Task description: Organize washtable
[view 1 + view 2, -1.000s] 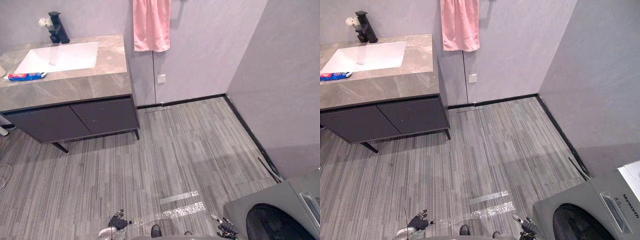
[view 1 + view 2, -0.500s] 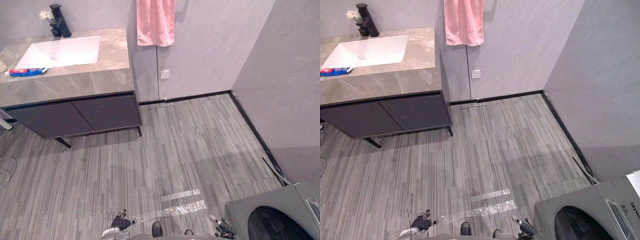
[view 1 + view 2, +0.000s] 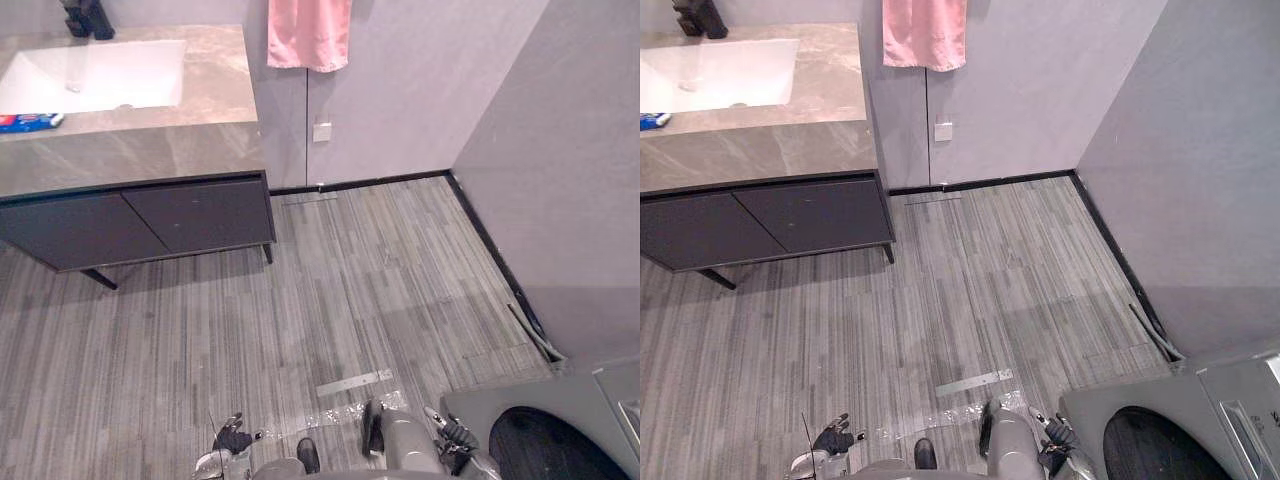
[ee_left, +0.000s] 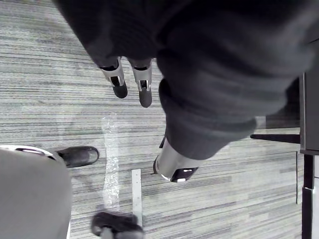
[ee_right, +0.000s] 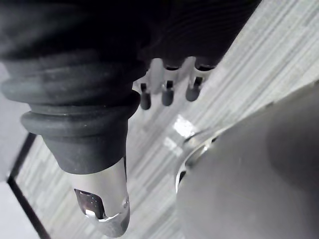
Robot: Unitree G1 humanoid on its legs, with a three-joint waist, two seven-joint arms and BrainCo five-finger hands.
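Observation:
The washtable (image 3: 150, 150) stands at the far left against the wall, with a grey marble top over dark cabinet doors. In its top lies a white sink (image 3: 95, 75) with a black faucet (image 3: 85, 18) behind it. A blue and red toothpaste tube (image 3: 28, 122) lies on the marble in front of the sink. My left hand (image 3: 232, 440) and right hand (image 3: 450, 435) hang low over the floor, far from the washtable. The left hand's fingers (image 4: 119, 82) are straight and hold nothing. So are the right hand's fingers (image 5: 167, 92).
A pink towel (image 3: 308, 32) hangs on the wall right of the washtable, above a white wall socket (image 3: 321, 131). A grey washing machine (image 3: 560, 430) stands close at the right. A strip of tape (image 3: 348, 383) lies on the striped wooden floor.
The whole picture has shifted, so the camera has moved: the washtable now sits higher and further left in view. Both hands still hang low with straight fingers.

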